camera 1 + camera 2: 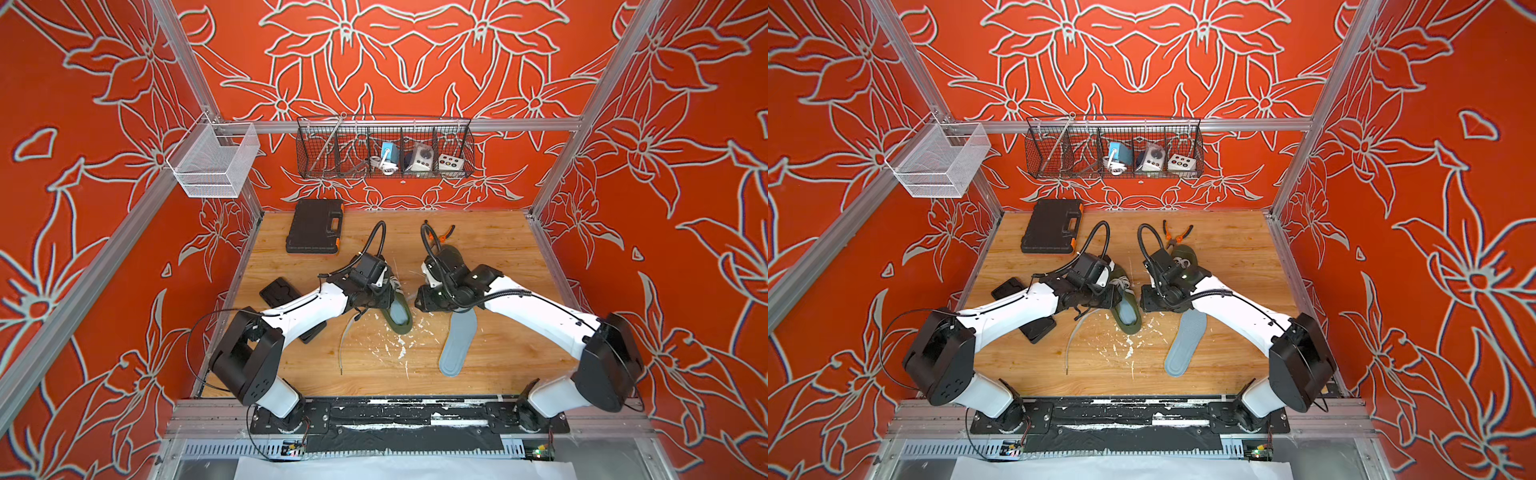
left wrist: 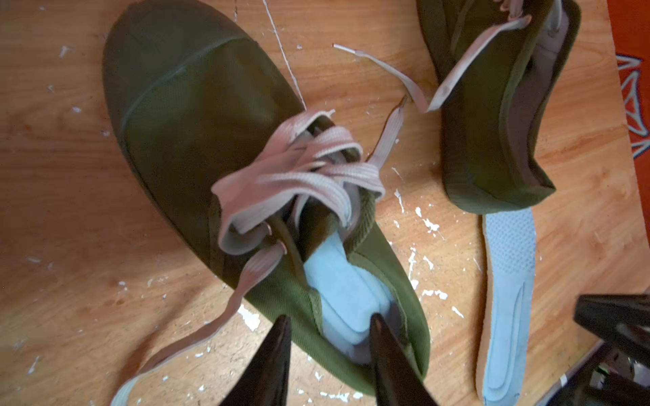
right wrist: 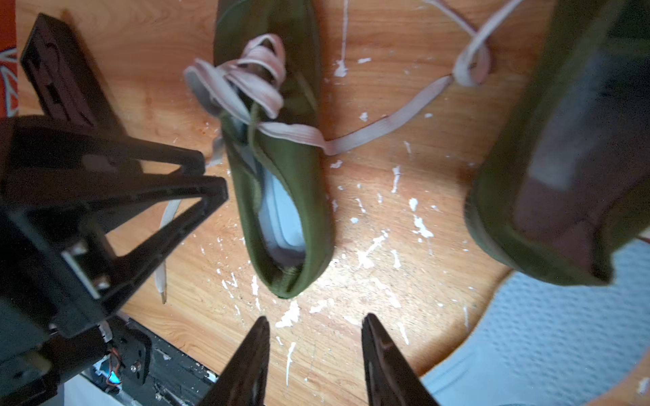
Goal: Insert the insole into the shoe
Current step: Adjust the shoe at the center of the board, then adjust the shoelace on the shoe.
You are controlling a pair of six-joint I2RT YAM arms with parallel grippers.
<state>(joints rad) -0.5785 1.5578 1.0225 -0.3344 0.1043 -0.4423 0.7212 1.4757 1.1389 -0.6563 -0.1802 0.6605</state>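
Red walls (image 1: 415, 62) with pale flower outlines enclose a wooden surface (image 1: 498, 257) flecked with white chips, and both arms reach toward its middle. Near the left arm lies a green shoe (image 2: 197, 116) with loose pale laces (image 2: 299, 175), and a light blue insole (image 2: 344, 295) sits inside its opening. The heel end of this insole shows through the collar, while the front end is hidden under the laces and tongue. The left pincer (image 2: 329, 325) stands apart at that heel: both fingers hover above and beside the shoe's left side, with no wall between them. The right pincer (image 3: 314, 321) is also apart and holds nothing, hovering over bare wood just off the shoe's heel. Beside the right arm is a second shoe (image 2: 492, 140), which seems tipped toward its side, though the right wrist view is too blurred to be sure. A loose insole (image 1: 457, 345) lies flat on the surface, its front end meeting that shoe's heel and the rest trailing toward the robot's base. By my reading, the first shoe is nearly finished, needing at most a press to seat the heel end flat, which the left pincer is close by for. If the second shoe is also part of the task, that half is not yet begun: its insole has to be picked up, the shoe steadied and its mouth held open, and the insole slid in toe first. A tool case (image 1: 316, 226) and pliers (image 1: 1177, 235) sit toward the back, away from the work.
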